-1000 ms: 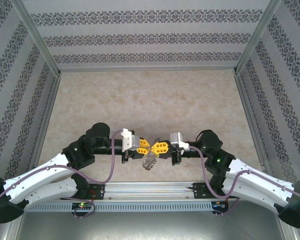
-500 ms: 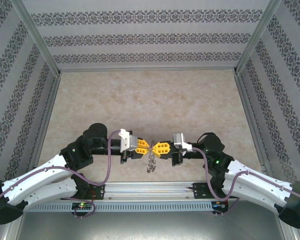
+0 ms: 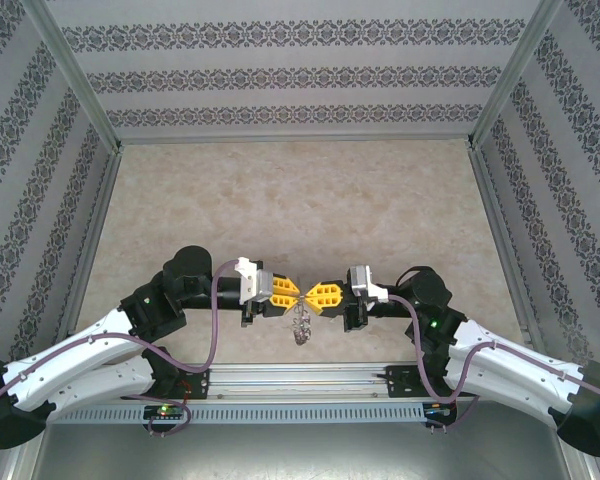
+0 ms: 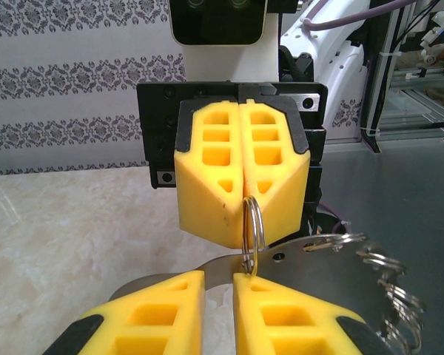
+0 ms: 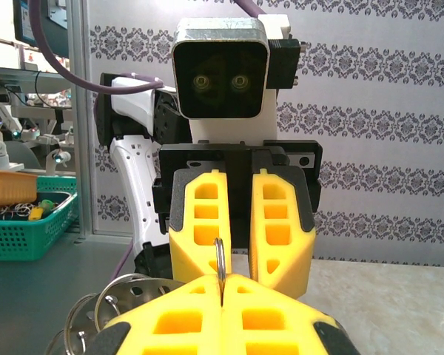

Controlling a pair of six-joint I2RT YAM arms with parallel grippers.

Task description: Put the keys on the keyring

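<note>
My two grippers meet tip to tip well above the near table. The right gripper (image 3: 307, 294) (image 5: 222, 279) is shut on a small split ring (image 4: 253, 222) (image 5: 220, 259) that hangs on the keyring (image 3: 302, 325). The keyring is a thin grey metal plate (image 4: 306, 270) (image 5: 138, 291) fringed with small silvery rings, and it dangles below the tips. The left gripper (image 3: 295, 294) (image 4: 219, 275) faces it with its jaws a narrow gap apart, and table shows through that gap. The plate's rim lies right at its fingertips; I cannot tell if they touch. The keys are out of view.
The marbled table (image 3: 300, 200) stretches away behind the grippers, walled by patterned panels and aluminium posts (image 3: 75, 75). A metal rail (image 3: 300, 378) runs along the near edge between the arm bases. A green basket (image 5: 22, 222) sits outside the cell.
The keyring, seen broad and tilted a second ago, now hangs narrow and edge-on under the tips. Both grippers have shifted slightly and stay tip to tip.
</note>
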